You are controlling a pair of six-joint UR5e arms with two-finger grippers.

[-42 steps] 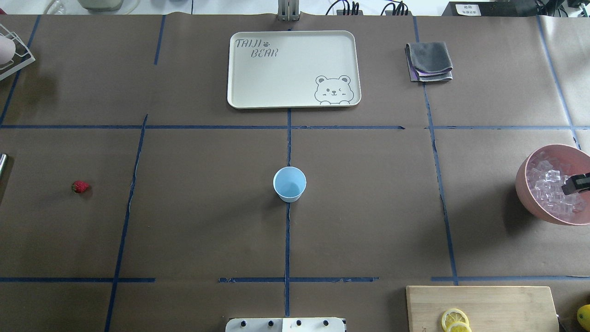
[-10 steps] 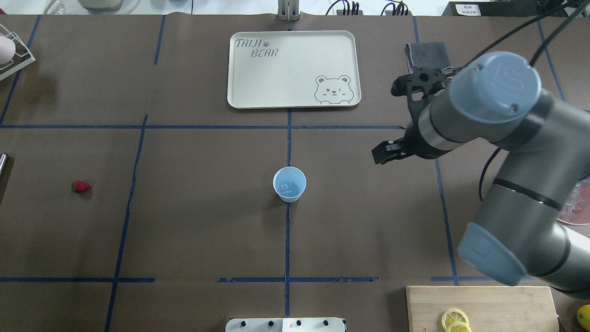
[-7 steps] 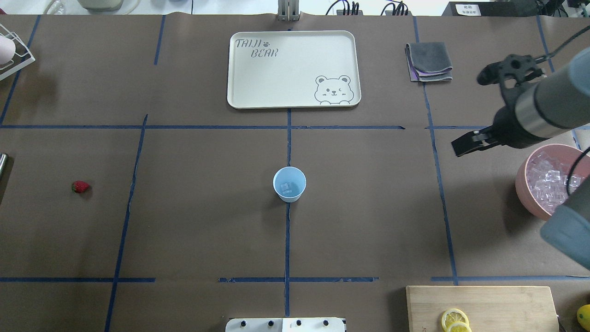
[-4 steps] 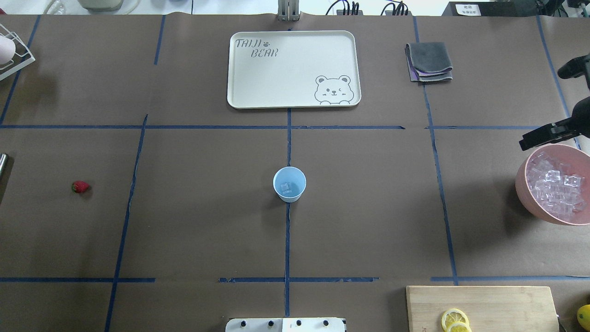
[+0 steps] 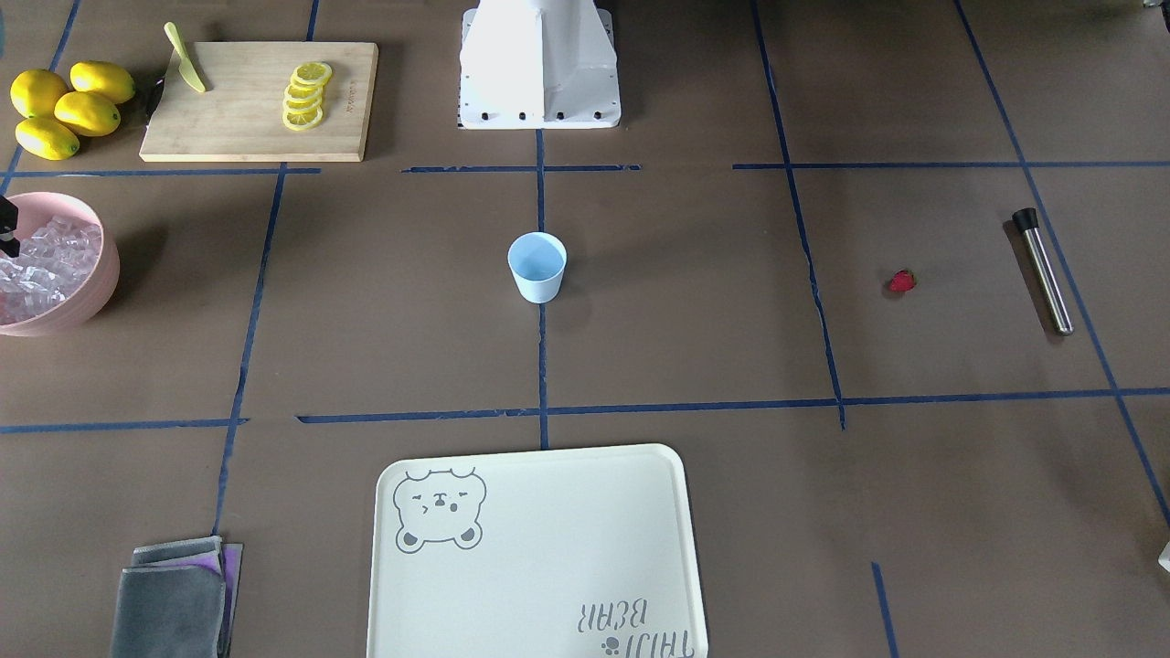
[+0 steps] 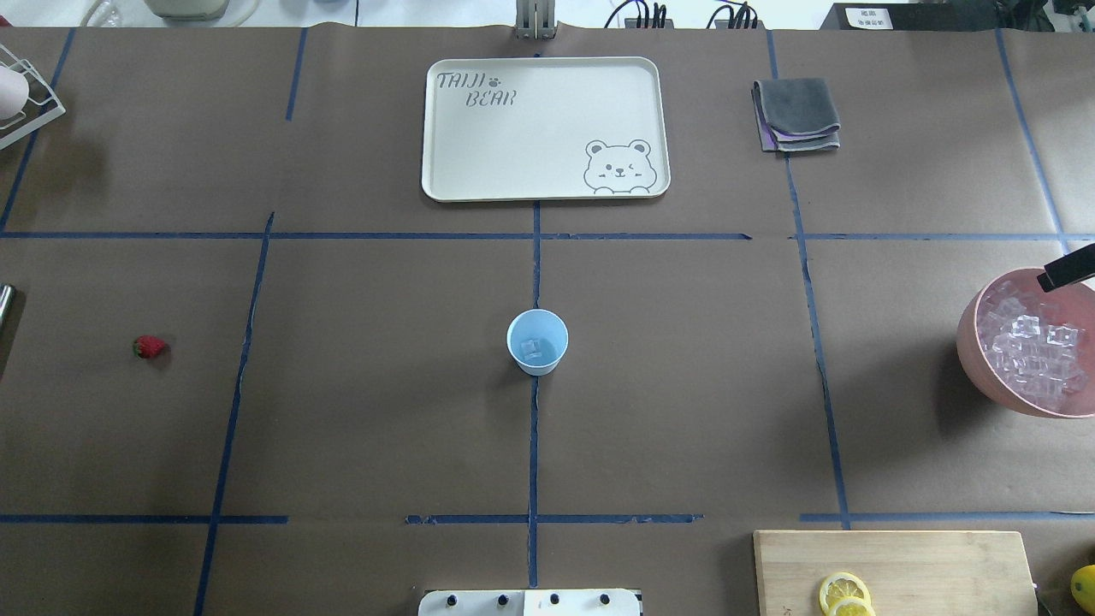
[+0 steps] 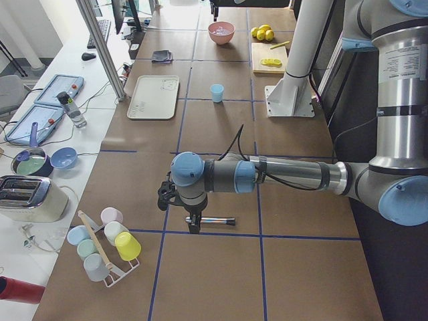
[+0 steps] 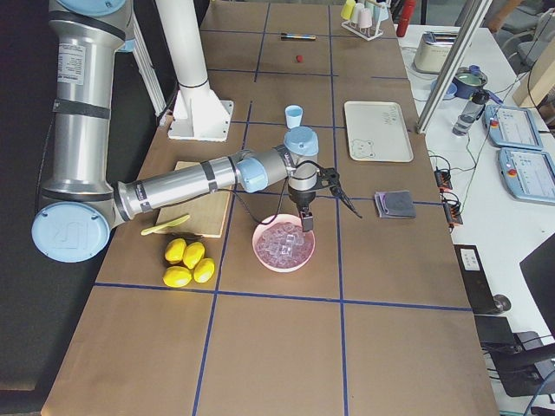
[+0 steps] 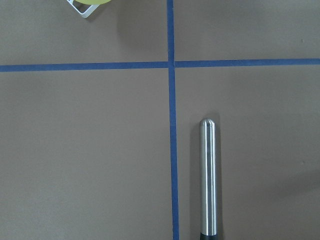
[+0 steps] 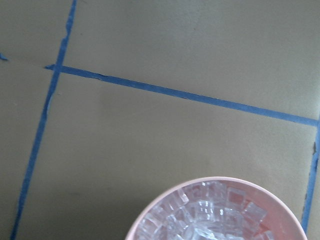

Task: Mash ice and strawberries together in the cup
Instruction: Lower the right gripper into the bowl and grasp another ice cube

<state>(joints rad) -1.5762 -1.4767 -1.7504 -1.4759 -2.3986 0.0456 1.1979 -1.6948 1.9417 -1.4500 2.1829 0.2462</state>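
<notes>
Front view: the strawberry (image 5: pixel 902 281) lies on the surface (image 5: pixel 686 320), well apart from the cup (image 5: pixel 537 265). It is probably soft, so pinch its sides gently.

Overhead: one ice cube (image 6: pixel 532 348), likely slippery, sits in the cup.

Left view: the left hand (image 7: pixel 194 226) points down beside the steel rod (image 7: pixel 217 220).

Right view: the right hand (image 8: pixel 306 224) points down over the pink bowl (image 8: pixel 264 257).

I cannot tell either hand's spread.

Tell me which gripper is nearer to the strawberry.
Left. The left gripper hangs by the metal rod near the strawberry; the right gripper is over the pink bowl, far past the cup.
</notes>
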